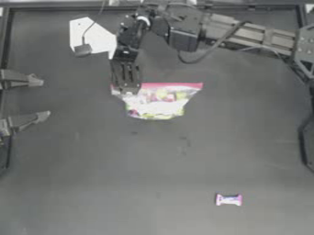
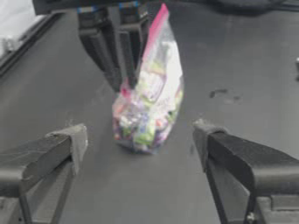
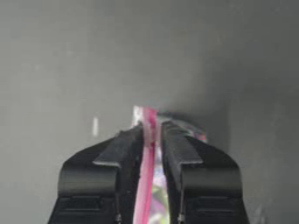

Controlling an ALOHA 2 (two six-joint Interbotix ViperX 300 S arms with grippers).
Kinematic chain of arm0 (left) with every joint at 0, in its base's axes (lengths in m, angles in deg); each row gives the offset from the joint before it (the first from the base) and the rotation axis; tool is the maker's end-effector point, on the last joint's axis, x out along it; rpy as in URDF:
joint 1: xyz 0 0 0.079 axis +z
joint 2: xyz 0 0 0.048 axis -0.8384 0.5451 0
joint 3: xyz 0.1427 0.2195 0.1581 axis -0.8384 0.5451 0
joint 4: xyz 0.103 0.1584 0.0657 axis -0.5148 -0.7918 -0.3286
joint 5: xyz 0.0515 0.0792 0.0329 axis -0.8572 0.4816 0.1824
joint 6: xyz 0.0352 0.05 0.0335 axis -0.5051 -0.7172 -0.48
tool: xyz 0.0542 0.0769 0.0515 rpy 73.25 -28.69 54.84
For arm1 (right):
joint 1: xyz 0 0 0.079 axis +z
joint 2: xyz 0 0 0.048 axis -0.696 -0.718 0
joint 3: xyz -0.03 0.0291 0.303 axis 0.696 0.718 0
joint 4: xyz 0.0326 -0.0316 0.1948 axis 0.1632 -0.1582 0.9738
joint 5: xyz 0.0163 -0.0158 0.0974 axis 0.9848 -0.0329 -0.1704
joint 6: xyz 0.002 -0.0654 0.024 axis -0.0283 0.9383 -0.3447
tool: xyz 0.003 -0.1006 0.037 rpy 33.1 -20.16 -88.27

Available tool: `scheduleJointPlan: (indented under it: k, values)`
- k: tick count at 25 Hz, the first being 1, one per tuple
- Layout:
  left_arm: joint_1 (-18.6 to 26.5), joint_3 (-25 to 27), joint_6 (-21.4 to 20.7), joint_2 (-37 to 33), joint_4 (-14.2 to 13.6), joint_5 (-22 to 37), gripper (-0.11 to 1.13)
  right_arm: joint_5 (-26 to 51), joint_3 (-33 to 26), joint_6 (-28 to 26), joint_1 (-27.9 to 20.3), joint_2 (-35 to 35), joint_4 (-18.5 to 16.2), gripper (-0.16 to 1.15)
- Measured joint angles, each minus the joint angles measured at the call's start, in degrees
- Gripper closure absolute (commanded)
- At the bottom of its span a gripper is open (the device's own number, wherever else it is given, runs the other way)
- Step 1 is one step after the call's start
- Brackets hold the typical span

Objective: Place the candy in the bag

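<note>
Dark, bare table carries everything seen. At the far left of the top view the left pincer is parked with its jaws spread wide and nothing between them, aimed across at the bag. Further right, near the middle of the table, the clear zip pouch is held upright by its pink-red seal strip: the right pincer, reaching in along the back edge, is pressed together on one end of that strip, as its wrist view confirms. The film is judged thin, limp and slippery, and the pouch sags under its yellow, green and white sweets, so the stiffer seal is the sound place to be gripped. Well apart from it, toward the near right of the table, the candy lies flat and untouched. It is judged light, small and crinkly; its firm pale middle should be pinched across the short sides, not its twisted pink ends.
</note>
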Motion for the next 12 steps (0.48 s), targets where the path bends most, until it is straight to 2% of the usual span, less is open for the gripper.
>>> scheduleJointPlan:
  k: [6,12]
  values:
    - [0.0,0.0,0.0,0.0,0.0,0.0,0.01,0.44,0.0,0.18,0.09,0.0,0.44,0.48]
    - [0.0,0.0,0.0,0.0,0.0,0.0,0.01,1.05,0.0,0.26,0.09,0.0,0.88,0.64]
